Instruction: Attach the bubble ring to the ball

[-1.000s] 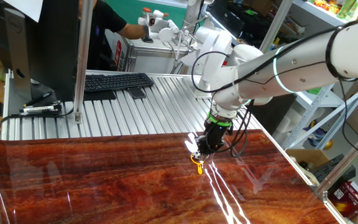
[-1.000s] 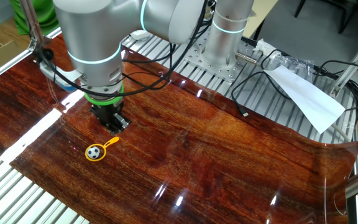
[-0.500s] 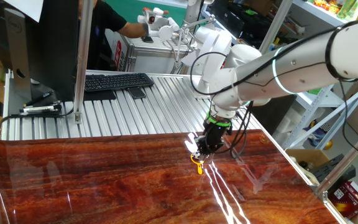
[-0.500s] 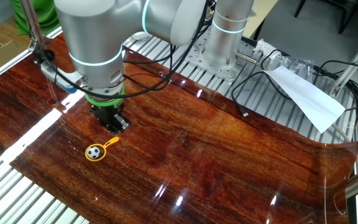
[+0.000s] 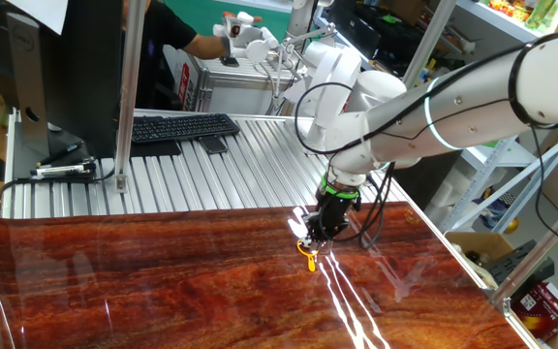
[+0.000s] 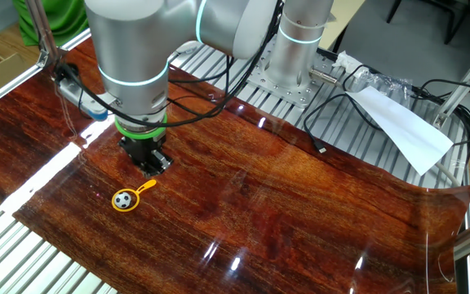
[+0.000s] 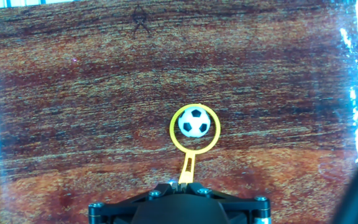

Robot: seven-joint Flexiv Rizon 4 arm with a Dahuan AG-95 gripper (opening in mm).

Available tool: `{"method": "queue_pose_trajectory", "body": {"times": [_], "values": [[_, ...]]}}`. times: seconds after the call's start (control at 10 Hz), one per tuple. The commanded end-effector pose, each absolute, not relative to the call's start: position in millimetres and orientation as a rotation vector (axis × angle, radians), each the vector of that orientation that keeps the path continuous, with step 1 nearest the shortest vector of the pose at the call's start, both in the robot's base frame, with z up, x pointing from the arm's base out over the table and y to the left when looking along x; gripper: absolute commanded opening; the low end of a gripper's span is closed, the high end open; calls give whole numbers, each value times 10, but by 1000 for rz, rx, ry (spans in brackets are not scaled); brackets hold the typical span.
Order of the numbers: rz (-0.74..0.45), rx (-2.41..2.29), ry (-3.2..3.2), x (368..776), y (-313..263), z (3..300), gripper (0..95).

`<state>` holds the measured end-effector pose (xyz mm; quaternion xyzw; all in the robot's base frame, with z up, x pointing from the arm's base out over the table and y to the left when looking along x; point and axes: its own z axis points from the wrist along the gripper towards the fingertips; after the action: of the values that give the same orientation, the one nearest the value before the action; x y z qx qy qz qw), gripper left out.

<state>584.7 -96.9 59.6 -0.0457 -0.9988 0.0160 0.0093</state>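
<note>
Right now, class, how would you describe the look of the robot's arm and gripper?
The arm is glossy light grey with fat rounded links and glowing cyan joint bands. A green collar sits above the small black gripper. Black cables loop alongside. Its black base shows bolt heads in the hand view.

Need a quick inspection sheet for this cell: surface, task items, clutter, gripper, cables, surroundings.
Surface: glossy wood-grain sheet over a ribbed metal table; strong light glare.
Job's things: bubble ring lies flat around the soccer-pattern ball; its handle points toward the gripper.
Clutter: nothing seen on the wood sheet besides these.
Gripper: gripper sits low by the handle end; it is shut.
Cables: black cables loop over the ribbed table near the arm base.
Surroundings: keyboard, white paper sheet, a person's arm behind the table.
</note>
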Motion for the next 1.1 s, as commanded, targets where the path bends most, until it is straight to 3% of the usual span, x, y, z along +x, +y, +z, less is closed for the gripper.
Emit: {"method": "queue_pose_trajectory", "body": {"times": [0.1,1.1], "values": [[53,-150,-3115,5840,-966,596,0],[89,-186,-3115,5950,-998,352,0]]}}
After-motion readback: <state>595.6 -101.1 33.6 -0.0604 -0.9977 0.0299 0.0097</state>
